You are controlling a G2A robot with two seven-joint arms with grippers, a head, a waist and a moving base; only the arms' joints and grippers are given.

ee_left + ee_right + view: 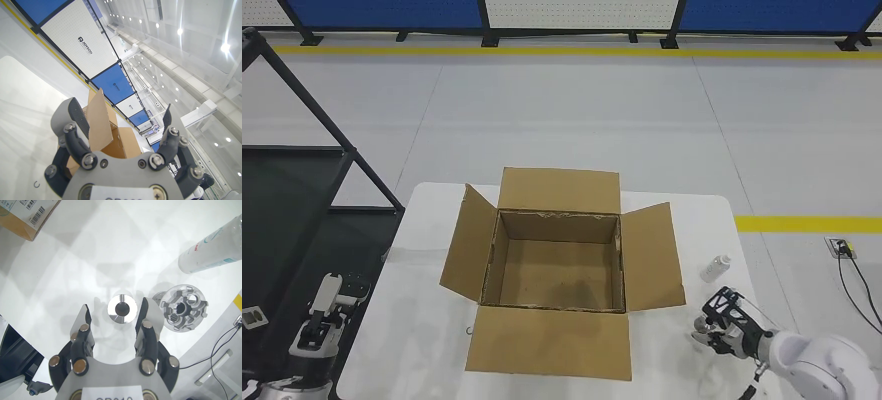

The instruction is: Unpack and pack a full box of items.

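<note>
An open cardboard box (554, 272) sits mid-table with all flaps spread; its inside looks bare. My right gripper (720, 325) hangs over the table to the right of the box, open, its fingers on either side of a shiny metal cylinder (122, 308) that stands upright between them without visible contact. Beside it lies a grey toothed metal hub (183, 310). A white bottle (715, 266) lies farther back. My left gripper (121, 115) is open and holds nothing, low at the table's left edge (320, 318), tilted upward.
The white table (422, 330) ends close to the right gripper, with a cable and socket (841, 247) on the floor beyond. A dark frame (332, 130) stands to the table's left. A small metal ring (36, 184) lies on the table near the left gripper.
</note>
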